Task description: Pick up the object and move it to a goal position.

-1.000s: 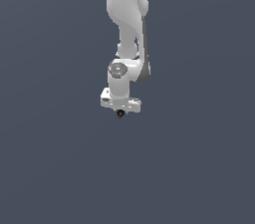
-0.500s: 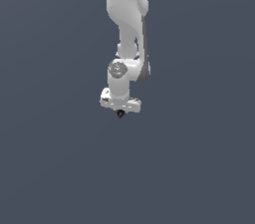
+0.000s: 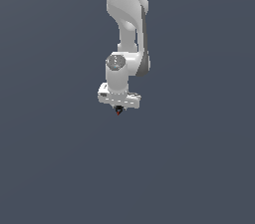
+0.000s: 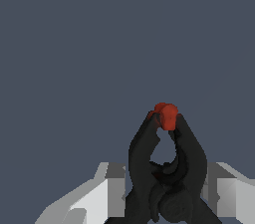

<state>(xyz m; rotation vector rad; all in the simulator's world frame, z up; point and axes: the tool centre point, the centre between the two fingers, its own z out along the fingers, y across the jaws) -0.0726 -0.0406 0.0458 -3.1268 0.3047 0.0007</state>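
One black clamp with red tips (image 4: 166,115) sits pinched between the two light grey fingertips (image 4: 144,143) of the single white gripper (image 3: 118,110), whose jaws are closed on it.

The white Panda arm (image 3: 127,24) hangs straight down from the top of the exterior view, wrist vertical, gripper (image 3: 118,109) pointing downward. In the wrist view its light grey fingertips (image 4: 144,141) stand on either side, pinching the black clamp with red tips (image 4: 166,115) between them.
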